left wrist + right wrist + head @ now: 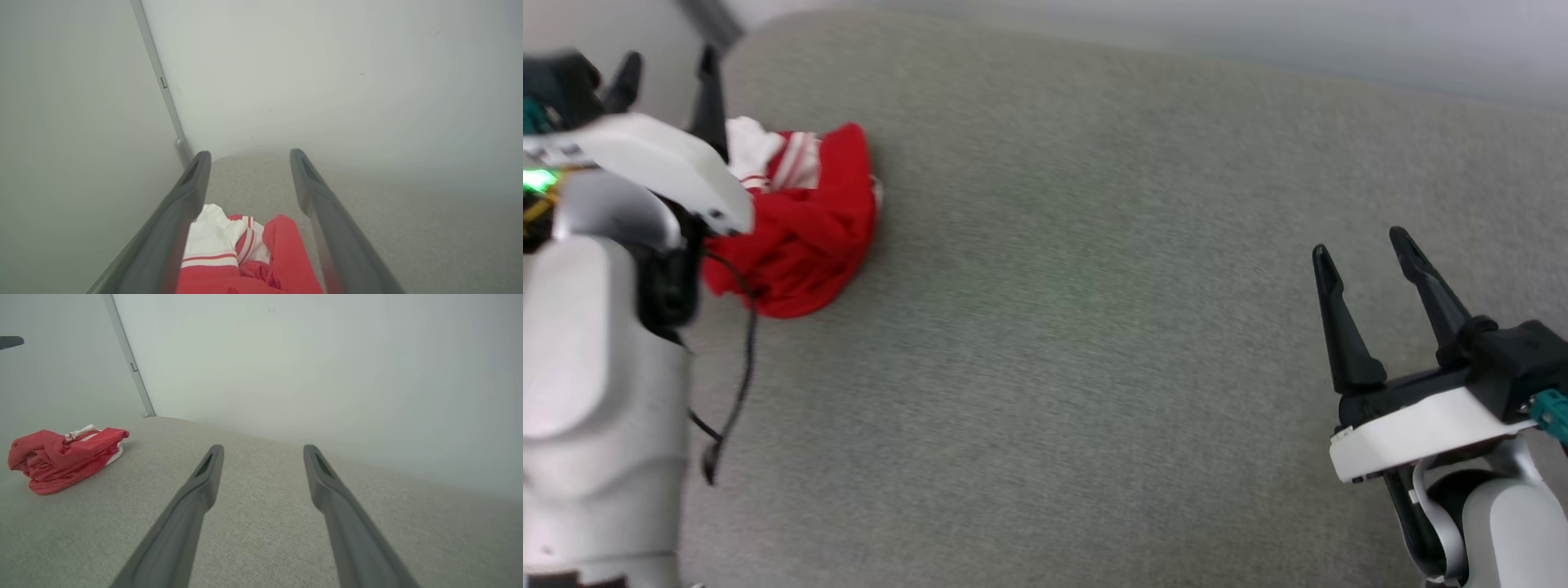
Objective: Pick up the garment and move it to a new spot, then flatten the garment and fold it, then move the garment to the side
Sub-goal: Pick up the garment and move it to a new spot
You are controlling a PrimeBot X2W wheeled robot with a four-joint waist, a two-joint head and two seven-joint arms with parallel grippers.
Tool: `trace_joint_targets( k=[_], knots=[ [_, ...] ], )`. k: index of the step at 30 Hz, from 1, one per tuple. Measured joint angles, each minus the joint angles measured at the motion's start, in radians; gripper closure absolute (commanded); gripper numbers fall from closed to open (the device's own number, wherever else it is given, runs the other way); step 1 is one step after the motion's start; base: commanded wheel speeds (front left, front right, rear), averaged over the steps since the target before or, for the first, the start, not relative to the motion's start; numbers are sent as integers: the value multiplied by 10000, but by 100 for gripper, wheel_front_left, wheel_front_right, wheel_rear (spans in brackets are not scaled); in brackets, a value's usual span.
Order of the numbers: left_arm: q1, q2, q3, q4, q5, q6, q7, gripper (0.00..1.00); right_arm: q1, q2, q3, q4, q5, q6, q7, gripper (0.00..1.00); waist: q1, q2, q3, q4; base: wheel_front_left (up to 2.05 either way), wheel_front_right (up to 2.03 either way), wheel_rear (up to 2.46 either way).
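A table covered in grey-beige woven fabric takes up most of the head view, and its far left corner is rounded. Behind it stands a plain pale wall, matte and bare apart from a few faint marks. At the left, a second pale panel meets this wall at 1 slim grey vertical strip, which carries a small fitting partway up. The light is soft and even, with only faint shadow along the wall's foot.
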Motion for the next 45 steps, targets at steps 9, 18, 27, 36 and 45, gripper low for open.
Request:
trace_joint_targets(
  k=[9,18,27,36,45],
  knots=[
    [-1047,1628,104,1870,-378,-278,4341,0,-588,15,102,328,201,0,-412,0,1,0,1256,-1175,0,0,0],
    [-508,2050,805,3185,-1267,249,6730,0,-1051,29,203,696,288,0,-700,0,1,0,1992,-1965,0,0,0],
    [-228,1818,1154,3170,-1471,667,5693,100,-1066,-10,165,825,397,0,-673,0,1,0,1939,-1910,0,0,0],
    [-867,1705,742,2782,-665,857,2594,100,-796,2,180,1133,510,0,-508,0,0,0,1028,-1579,0,0,0],
    [-1660,1434,178,2420,-105,543,-314,100,-252,144,8,1206,564,0,-474,0,-2,0,-411,-1394,0,0,0]
  ],
)
